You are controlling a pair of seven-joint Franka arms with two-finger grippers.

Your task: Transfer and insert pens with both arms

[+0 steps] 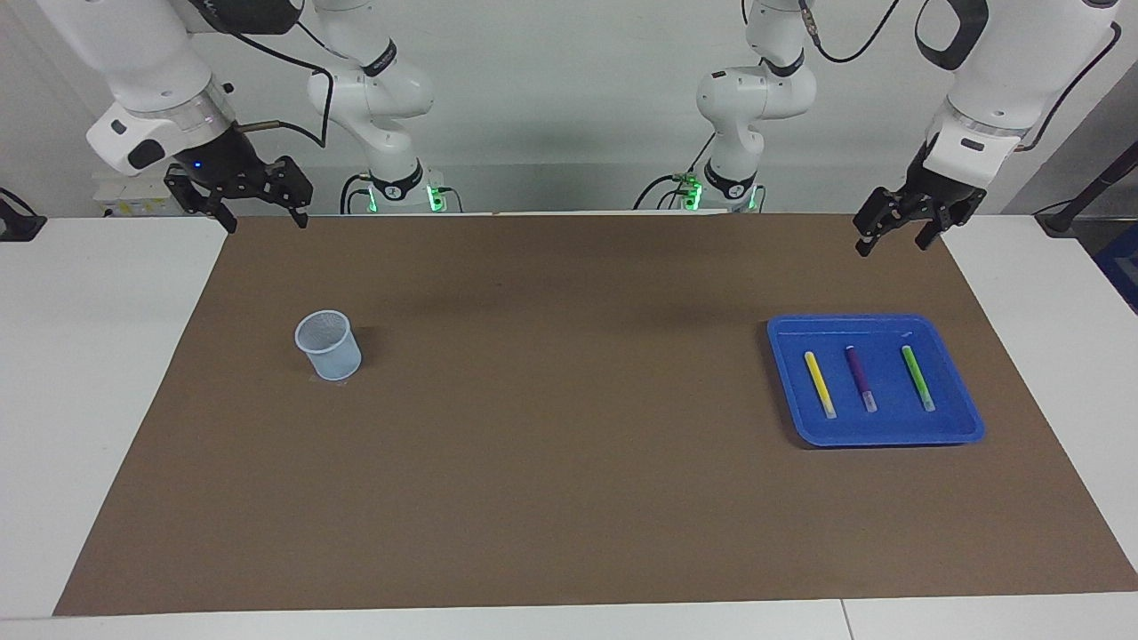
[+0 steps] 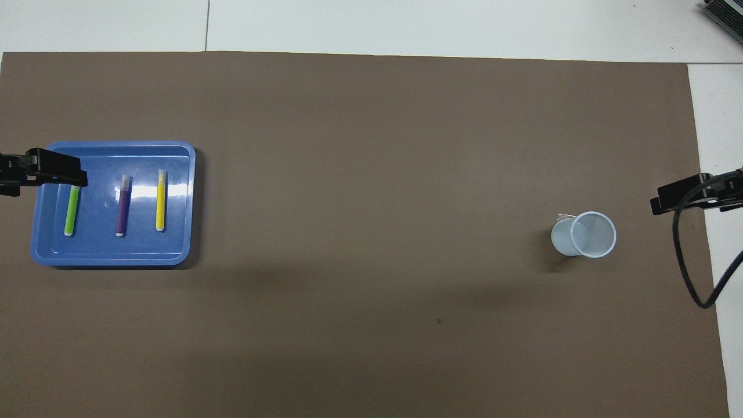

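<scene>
I count three pens [image 1: 863, 380] in one tray [image 1: 965, 418], one cup [image 1: 329, 345]; left gripper [image 1: 898, 233] and right gripper [image 1: 264, 211] hover, jaws wide, empty.

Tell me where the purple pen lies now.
The slim purple pen lies in the shallow blue plastic tray, between the yellow pen and the green pen, toward the left arm's end of the table.

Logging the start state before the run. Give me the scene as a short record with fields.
tray: blue plastic rectangular tray, toward the left arm's end of the table
pens: yellow pen, purple pen, green pen, lying side by side in the tray, apart
cup: pale blue plastic cup, upright, toward the right arm's end
left pincer: open, raised, empty
right pincer: open, raised, empty
</scene>
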